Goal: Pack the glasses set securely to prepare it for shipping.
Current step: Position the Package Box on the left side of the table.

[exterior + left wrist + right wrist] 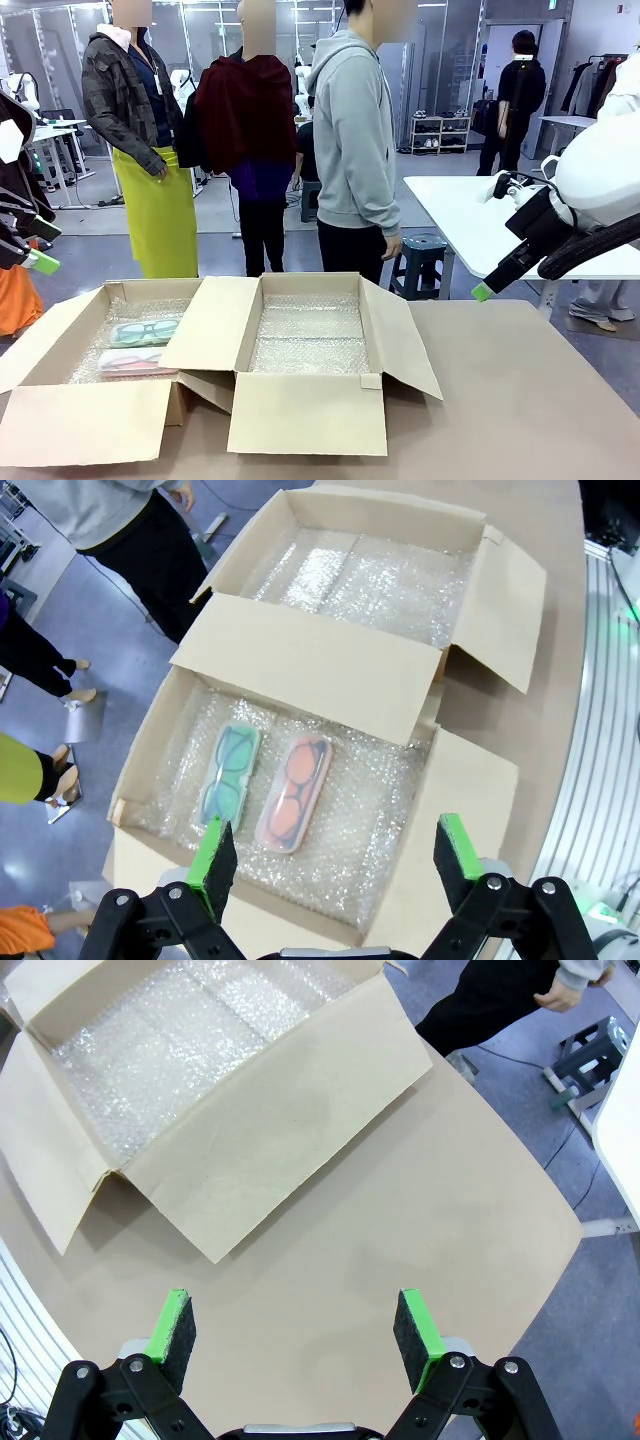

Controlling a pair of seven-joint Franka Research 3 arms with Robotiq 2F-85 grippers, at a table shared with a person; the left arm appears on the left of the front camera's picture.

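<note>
Grippers (335, 855) (295, 1325) raised, jaws apart, above table (400, 1210).

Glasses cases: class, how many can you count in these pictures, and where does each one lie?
2. The teal case and the pink case lie side by side on bubble wrap in the left cardboard box. None seems hidden.

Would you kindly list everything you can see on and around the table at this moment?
Cardboard boxes: two, brown, open, side by side on the table; left box, right box.
Bubble wrap: clear, lining both boxes.
Teal glasses case: one, clear with teal-green frames, in the left box.
Pink glasses case: one, clear over pink with dark grey frames, beside the teal one, closer to the robot.
Table: one, tan.
Stool: one, blue-grey, beyond the table.
Person: grey hoodie, at the far side.
Left gripper: open, above the left box.
Right gripper: open, above bare table.
</note>
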